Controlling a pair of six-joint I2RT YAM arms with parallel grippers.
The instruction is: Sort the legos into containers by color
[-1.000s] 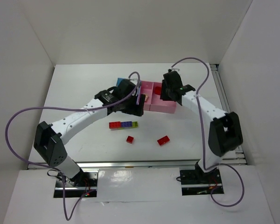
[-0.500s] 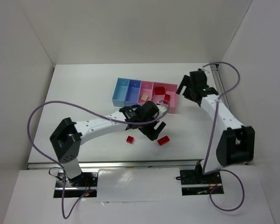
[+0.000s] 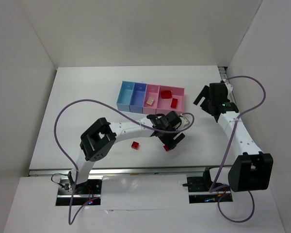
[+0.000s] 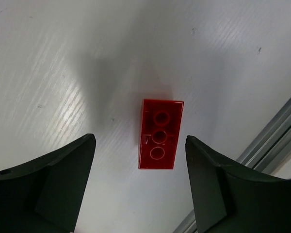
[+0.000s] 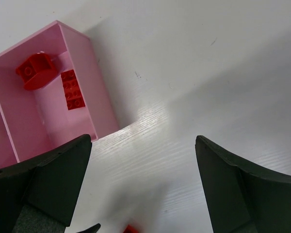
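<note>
on the left third of the white tabletop [image 3: 82,102] nothing of the task lies. moving right, a small red lego [image 3: 135,144] sits alone on the near part of the tabletop, well apart from the containers [image 3: 144,92]. these stand as one joined row farther back: the light blue bin [image 3: 123,97], then the darker blue bin [image 3: 137,98], then the pink bin [image 3: 153,94] with a whitish lego [image 3: 149,101] inside, then the wider pink bin [image 3: 180,97]. the wider pink bin holds two red pieces, a chunky red lego [image 3: 166,93] toward its back and a flat red lego [image 3: 174,102] nearer its right wall; the right wrist view shows both lying just beside each other on the bin floor.

in front of the wider pink bin the left arm stretches across, a purple cable [image 3: 72,109] looping over it. the left gripper [image 4: 139,145] hangs above a red brick [image 4: 160,134] with its jaws apart; the brick lies flat on the tabletop, hollow underside up, in the gap between the two fingers and touching neither. a metal rail [image 4: 276,131] runs along the tabletop edge just to its right.

farthest right, the right gripper [image 5: 143,141] is raised beside the wider pink bin, off its right end, jaws spread wide with only bare tabletop between them.
</note>
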